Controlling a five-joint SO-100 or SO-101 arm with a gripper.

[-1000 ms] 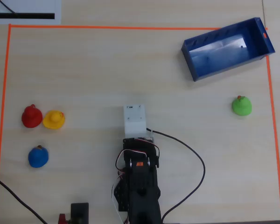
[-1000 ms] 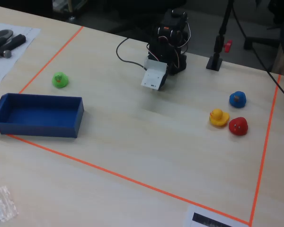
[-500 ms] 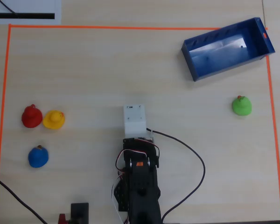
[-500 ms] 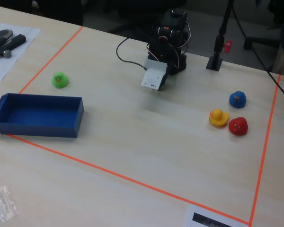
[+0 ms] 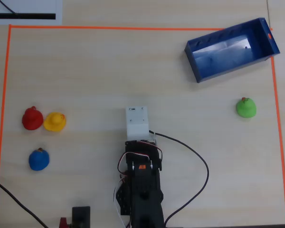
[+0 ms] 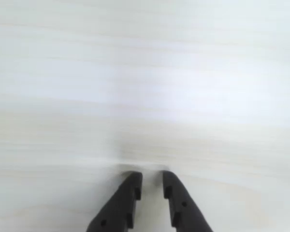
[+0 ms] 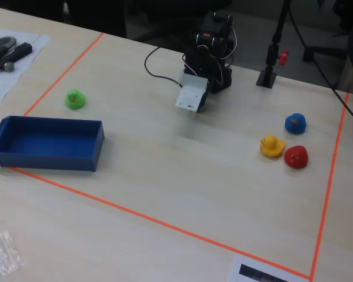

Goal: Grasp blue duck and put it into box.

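Blue duck (image 5: 39, 159) well apart from empty gripper (image 6: 151, 185), overhead-left.

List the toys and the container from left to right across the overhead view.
Red duck → blue duck → yellow duck → box → green duck. The red and blue ducks lie close in left-right position, with the red one's middle slightly further left.
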